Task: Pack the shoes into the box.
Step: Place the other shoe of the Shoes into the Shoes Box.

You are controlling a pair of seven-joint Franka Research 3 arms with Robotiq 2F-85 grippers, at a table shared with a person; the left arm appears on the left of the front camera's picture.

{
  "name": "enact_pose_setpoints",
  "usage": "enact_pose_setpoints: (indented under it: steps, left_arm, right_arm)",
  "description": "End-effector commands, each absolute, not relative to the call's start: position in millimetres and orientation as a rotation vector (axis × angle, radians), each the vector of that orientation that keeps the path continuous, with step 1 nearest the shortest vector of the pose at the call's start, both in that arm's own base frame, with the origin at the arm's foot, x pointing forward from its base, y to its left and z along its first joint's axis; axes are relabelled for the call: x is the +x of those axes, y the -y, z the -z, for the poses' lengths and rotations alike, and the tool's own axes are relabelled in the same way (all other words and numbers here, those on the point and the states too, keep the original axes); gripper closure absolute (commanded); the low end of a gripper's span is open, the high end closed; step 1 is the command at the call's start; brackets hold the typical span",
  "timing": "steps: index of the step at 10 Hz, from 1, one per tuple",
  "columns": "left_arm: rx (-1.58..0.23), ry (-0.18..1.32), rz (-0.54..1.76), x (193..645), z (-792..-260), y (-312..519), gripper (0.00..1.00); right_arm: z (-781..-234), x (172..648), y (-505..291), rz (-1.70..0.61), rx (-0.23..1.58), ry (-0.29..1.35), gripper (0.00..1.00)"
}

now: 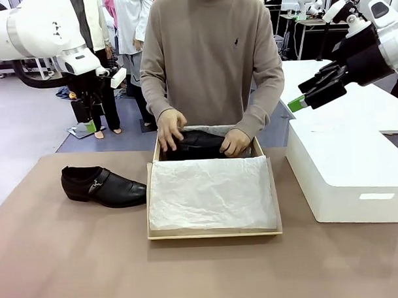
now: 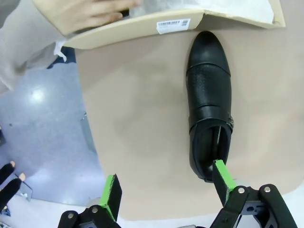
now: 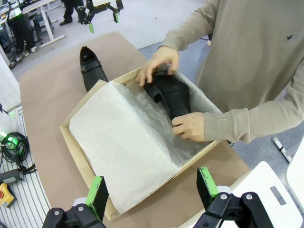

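A brown cardboard box (image 1: 215,234) lies open in the middle of a tan surface (image 1: 72,258), lined with crumpled white tissue paper (image 1: 210,194). A person in a beige sweater stands at the far side and leans over it. One hand (image 1: 170,127) and the other hand (image 1: 235,142) both rest on the first shoe (image 1: 199,144), glossy and black, which lies across the far end of the box in the paper. The second shoe (image 1: 102,186) stands on its sole on the surface, with its toe just beside the box's left wall. Whether the toe touches the wall is hard to tell.

The left gripper (image 2: 165,170) hangs in the air above the far left edge of the surface, its green-padded fingers spread wide and empty. Its wrist view looks down on the second shoe's heel (which is well below it, not between the fingers). The right gripper (image 3: 150,175) is raised at the right, near a large white box (image 1: 347,176), with fingers likewise spread wide and holding nothing.

By my reading, the task is about half done. One shoe is in the box, though the person's hands are on it, so it may not be settled. What remains is to lift the second shoe, lay it in beside the first, and perhaps fold the paper over both.
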State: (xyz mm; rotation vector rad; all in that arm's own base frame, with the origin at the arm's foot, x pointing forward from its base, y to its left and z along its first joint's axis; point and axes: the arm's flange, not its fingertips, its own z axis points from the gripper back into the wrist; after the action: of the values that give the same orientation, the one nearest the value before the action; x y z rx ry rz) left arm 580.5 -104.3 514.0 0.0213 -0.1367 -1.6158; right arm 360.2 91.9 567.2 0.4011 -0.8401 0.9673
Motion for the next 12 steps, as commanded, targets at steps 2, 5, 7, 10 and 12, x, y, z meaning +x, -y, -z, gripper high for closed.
enact_pose_setpoints:
  steps: [2,5,7,10,12]
  left_arm:
    - [0.029,0.134,1.616,581,-516,102,0.00]
    - [0.021,0.137,1.616,581,-514,104,0.00]
    - [0.008,0.124,1.578,570,-498,91,0.00]
    - [-0.004,0.096,1.529,559,-466,78,0.00]
    - [0.005,0.068,1.522,560,-441,74,0.00]
  right_arm:
    - [-566,364,-91,-0.986,0.418,0.858,0.00]
    - [-566,364,-91,-0.986,0.418,0.858,0.00]
    - [-566,364,-91,-0.986,0.418,0.858,0.00]
    - [-566,364,-91,-0.986,0.418,0.858,0.00]
    - [-566,364,-91,-0.986,0.418,0.858,0.00]
